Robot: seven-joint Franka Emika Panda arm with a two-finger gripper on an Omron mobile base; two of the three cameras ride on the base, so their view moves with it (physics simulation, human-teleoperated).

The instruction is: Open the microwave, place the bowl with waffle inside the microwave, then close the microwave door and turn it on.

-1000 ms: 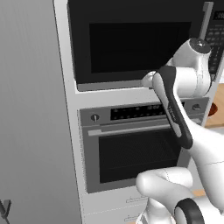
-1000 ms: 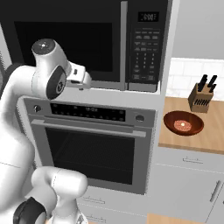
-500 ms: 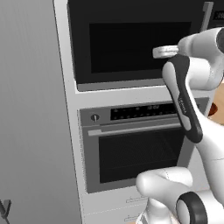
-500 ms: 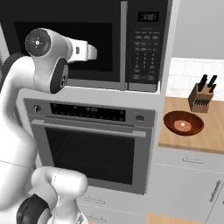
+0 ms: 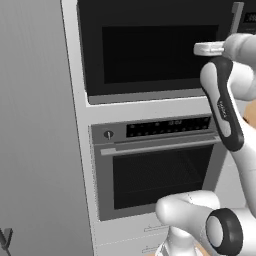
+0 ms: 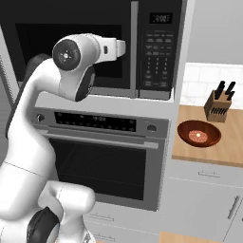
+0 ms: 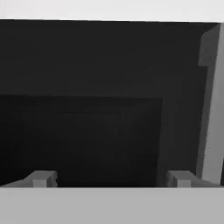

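Observation:
The microwave is built in above the oven, its keypad panel on the right. The microwave door is closed, a black panel with a dark window. Its slim grey handle runs up the door's right edge and shows in the hand view as a handle at the right. My gripper is open and empty, facing the door glass just left of that handle, not touching it. The bowl with waffle rests on the wooden counter to the right, well away from the gripper.
Under the microwave is a steel oven with a horizontal bar handle. A knife block stands behind the bowl on the counter. A tall grey panel fills the left side.
The arm has lifted the hand from the oven's top edge up to the microwave door's height and nearer the handle. The jaws stayed open.

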